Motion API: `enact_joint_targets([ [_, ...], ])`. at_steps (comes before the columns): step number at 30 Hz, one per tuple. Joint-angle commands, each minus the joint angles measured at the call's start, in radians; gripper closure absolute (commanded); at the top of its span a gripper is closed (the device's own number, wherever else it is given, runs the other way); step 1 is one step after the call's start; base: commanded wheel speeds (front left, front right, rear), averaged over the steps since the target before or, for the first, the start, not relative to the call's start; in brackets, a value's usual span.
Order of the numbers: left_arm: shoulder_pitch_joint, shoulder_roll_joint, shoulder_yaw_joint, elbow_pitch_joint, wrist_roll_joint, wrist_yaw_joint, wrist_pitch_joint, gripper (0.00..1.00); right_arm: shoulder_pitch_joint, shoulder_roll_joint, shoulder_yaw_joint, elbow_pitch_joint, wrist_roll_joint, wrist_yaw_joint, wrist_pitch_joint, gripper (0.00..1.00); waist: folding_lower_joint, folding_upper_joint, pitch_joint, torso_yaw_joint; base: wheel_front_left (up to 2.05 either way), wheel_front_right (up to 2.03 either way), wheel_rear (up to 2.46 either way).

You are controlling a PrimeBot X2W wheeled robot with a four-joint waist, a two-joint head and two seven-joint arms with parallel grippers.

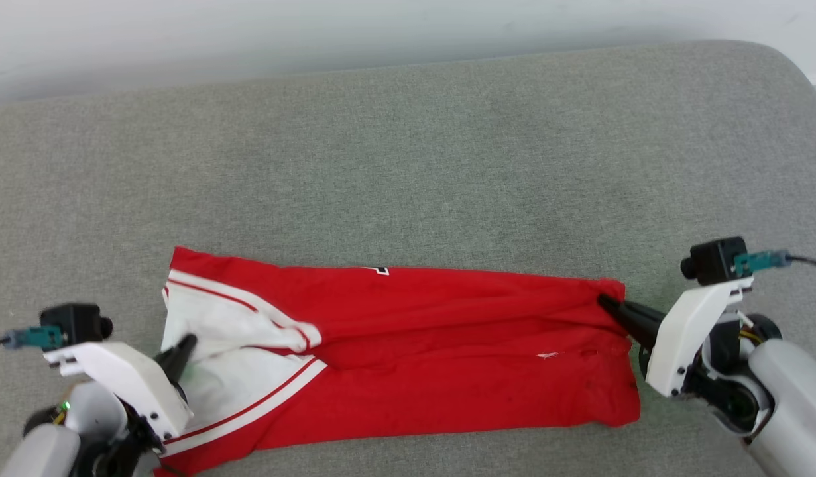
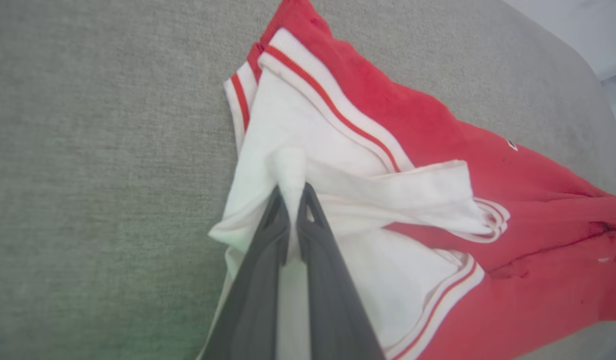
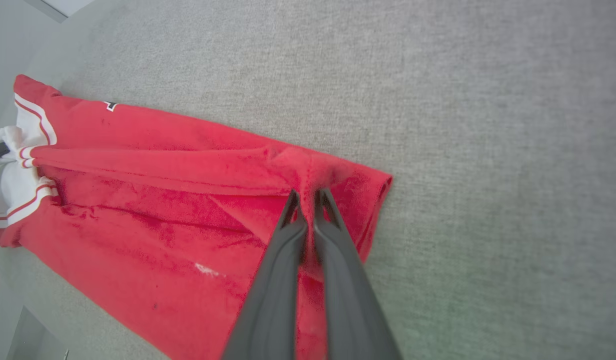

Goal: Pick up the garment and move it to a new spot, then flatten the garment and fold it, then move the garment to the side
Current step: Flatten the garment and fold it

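Note:
The garment (image 1: 434, 344), a bright red T-shirt with white red-striped sleeves, lies folded lengthwise into a long band across the near part of the grey surface. My left gripper (image 1: 187, 342) is shut on a pinch of white sleeve cloth at the band's left end. The left wrist view shows that same left gripper (image 2: 291, 192) with white fabric bunched between its tips. My right gripper (image 1: 605, 301) is shut on the red hem at the band's right end. In the right wrist view the right gripper (image 3: 308, 196) pinches a raised ridge of the red garment (image 3: 152, 210).
A grey fabric-covered table (image 1: 408, 152) stretches wide behind the shirt, its far edge meeting a pale wall. Its rounded far right corner (image 1: 789, 66) shows in the head view. The near edge runs just below the shirt.

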Motion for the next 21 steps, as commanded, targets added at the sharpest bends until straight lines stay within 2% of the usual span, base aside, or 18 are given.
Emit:
enact_joint_targets([
  [1,0.03,-0.012,0.003,0.003,-0.008,0.008,-0.013,1.0,0.027,0.006,0.008,0.006,-0.001,-0.001,-0.024,1.0,0.0001,0.0,0.003,-0.001,0.0,0.0,0.0],
  [3,0.058,-0.023,0.006,0.02,-0.014,0.012,-0.028,1.0,0.051,0.015,0.018,0.009,0.005,-0.001,-0.05,0.98,0.0001,0.0,0.001,-0.003,0.0,0.0,0.0],
  [4,0.073,-0.033,0.005,0.026,-0.019,0.011,-0.032,1.0,0.064,0.017,0.025,0.012,0.005,-0.001,-0.06,0.81,0.0001,0.0,0.0,-0.004,0.0,0.0,0.0],
  [6,0.096,-0.043,0.003,0.041,-0.023,0.01,-0.045,1.0,0.087,0.023,0.036,0.02,0.007,-0.001,-0.081,0.58,0.0001,0.0,-0.007,-0.007,0.0,0.0,0.0],
  [7,0.107,-0.051,0.003,0.05,-0.027,0.01,-0.052,1.0,0.1,0.028,0.045,0.022,0.007,-0.001,-0.092,0.11,0.0001,0.0,-0.011,-0.008,0.0,0.0,0.0],
  [8,0.116,-0.059,-0.001,0.057,-0.028,0.006,-0.056,0.67,0.11,0.029,0.05,0.023,0.006,-0.001,-0.107,0.0,0.0001,0.0,-0.013,-0.008,0.0,0.0,0.0],
  [9,0.12,-0.065,-0.002,0.063,-0.024,0.008,-0.068,0.58,0.122,0.031,0.058,0.028,0.001,-0.001,-0.118,0.0,0.0001,0.0,-0.018,-0.008,0.0,0.0,0.0],
  [10,0.122,-0.071,0.0,0.069,-0.018,0.013,-0.083,0.0,0.133,0.033,0.061,0.029,-0.002,-0.001,-0.137,0.0,0.0001,0.0,-0.023,-0.007,0.0,0.0,0.0],
  [15,0.137,-0.094,0.009,0.075,0.025,0.031,-0.19,0.0,0.175,0.033,0.056,0.022,-0.037,-0.001,-0.231,0.0,0.0001,0.0,-0.063,-0.009,0.0,0.0,0.0],
  [18,0.138,-0.113,0.007,0.036,0.095,0.068,-0.298,0.0,0.203,0.024,0.02,0.002,-0.082,-0.001,-0.281,0.0,0.0001,0.0,-0.098,-0.014,0.0,0.0,0.0],
  [21,0.134,-0.129,0.003,-0.006,0.145,0.102,-0.368,0.0,0.225,0.019,-0.029,-0.011,-0.117,-0.001,-0.288,0.0,0.0001,0.0,-0.12,-0.018,0.0,0.0,0.0],
])
